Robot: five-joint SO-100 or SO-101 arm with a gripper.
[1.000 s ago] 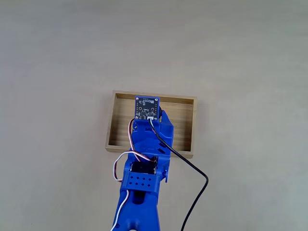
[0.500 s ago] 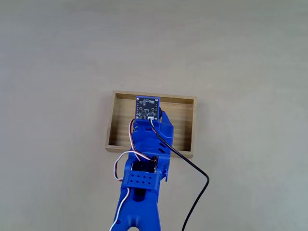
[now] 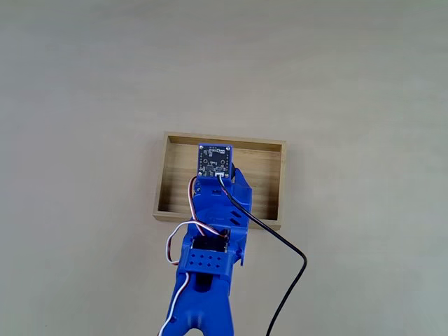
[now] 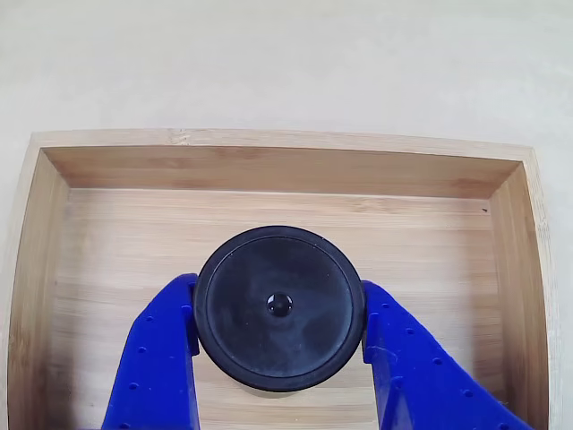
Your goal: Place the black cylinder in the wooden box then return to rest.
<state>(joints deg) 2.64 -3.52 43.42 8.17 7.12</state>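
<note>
In the other view, the black cylinder (image 4: 279, 307) stands upright with a small dimple in its round top, over the striped floor of the wooden box (image 4: 277, 139). My gripper (image 4: 277, 296) is shut on it, one blue finger (image 4: 157, 358) pressed against each side. In the fixed view, the blue arm (image 3: 210, 238) reaches over the near wall of the wooden box (image 3: 166, 175). Its small camera board (image 3: 215, 159) hangs above the box's middle and hides the cylinder and fingers beneath it.
A black cable (image 3: 287, 280) loops from the arm across the table at the lower right. The light table surface (image 3: 84, 105) spreads on all sides of the box. The box walls are low.
The arm's tip with its camera board has shifted slightly toward the near side of the box. The box has stayed where it was.
</note>
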